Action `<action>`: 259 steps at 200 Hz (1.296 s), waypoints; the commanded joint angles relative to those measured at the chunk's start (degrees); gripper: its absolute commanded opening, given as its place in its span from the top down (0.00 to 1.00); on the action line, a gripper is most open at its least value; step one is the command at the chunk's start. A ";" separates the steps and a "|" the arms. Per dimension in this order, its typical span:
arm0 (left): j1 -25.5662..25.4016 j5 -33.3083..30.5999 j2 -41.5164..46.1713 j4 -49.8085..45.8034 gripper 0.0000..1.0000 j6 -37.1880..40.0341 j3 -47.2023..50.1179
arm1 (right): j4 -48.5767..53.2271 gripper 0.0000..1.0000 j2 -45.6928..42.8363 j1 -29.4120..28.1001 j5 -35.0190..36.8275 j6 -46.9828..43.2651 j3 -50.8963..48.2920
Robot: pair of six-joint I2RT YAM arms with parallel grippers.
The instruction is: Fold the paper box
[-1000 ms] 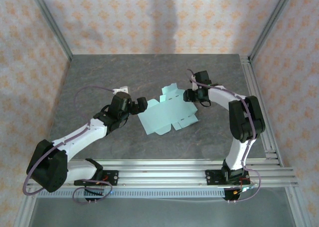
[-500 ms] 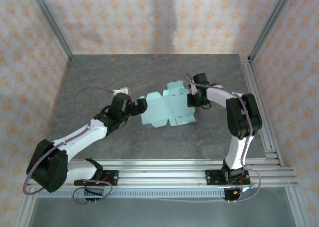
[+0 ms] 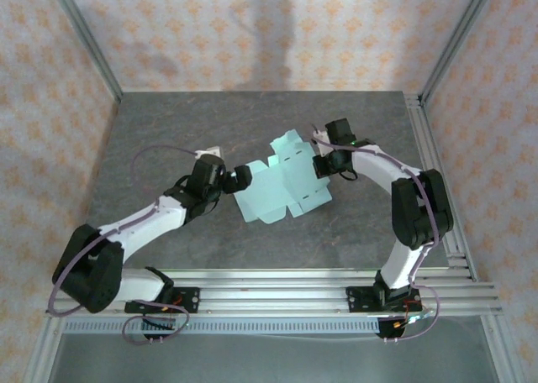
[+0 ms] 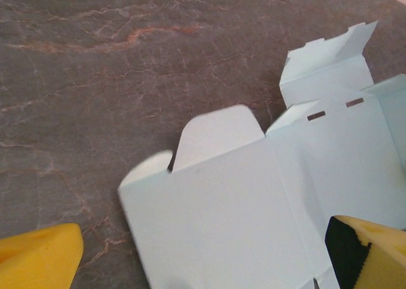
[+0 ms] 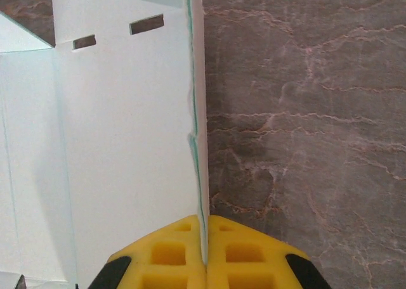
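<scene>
The box lies mid-tabletop, centre frame, its right panel raised. My right pincer pinches that panel's thin edge. My left pincer stands spread at the box's left edge, holding nothing. With so shallow a grip the card could slip out, or crease off the score if I pull hard.

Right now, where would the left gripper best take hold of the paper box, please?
Probably the flat left panel of the paper box, from its left edge: the open left gripper faces it, and the right gripper pinches the raised opposite edge.
</scene>
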State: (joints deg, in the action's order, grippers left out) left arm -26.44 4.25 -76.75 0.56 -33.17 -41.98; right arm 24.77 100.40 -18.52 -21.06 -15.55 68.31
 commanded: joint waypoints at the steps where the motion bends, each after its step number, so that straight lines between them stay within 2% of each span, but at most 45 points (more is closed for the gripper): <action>1: 0.59 2.04 -3.55 -1.49 0.01 0.33 -5.34 | -0.91 1.00 -2.62 -0.88 -0.47 -2.82 -1.30; 28: 1.59 6.05 -10.37 -3.52 0.14 1.42 -11.08 | -1.13 1.00 -3.20 -0.96 -0.21 -2.74 -1.45; 81: 1.76 15.99 -25.72 -9.89 0.19 6.45 -26.60 | -0.61 1.00 -3.46 -1.18 -0.40 -2.64 -1.95; 117: 1.61 21.21 -35.08 -13.39 0.33 8.01 -36.14 | -0.78 1.00 -3.47 -1.27 -0.21 -2.55 -2.61; 142: 0.58 23.90 -38.22 -16.40 0.43 8.88 -40.60 | -1.10 1.00 -3.51 -1.25 0.83 -2.36 -3.01; 181: -2.94 24.27 -39.55 -21.52 0.44 11.71 -43.67 | -1.74 1.00 -2.66 -1.31 1.94 -1.68 -2.84; 259: -4.73 23.03 -41.78 -19.72 0.45 7.90 -40.73 | -2.39 1.00 -2.30 -1.26 2.00 -0.49 -2.53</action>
State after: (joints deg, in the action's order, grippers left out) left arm -31.03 27.22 -116.66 -17.80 -24.05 -83.66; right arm 24.38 99.04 -19.49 -19.92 -17.15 65.78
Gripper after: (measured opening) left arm 0.552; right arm 0.049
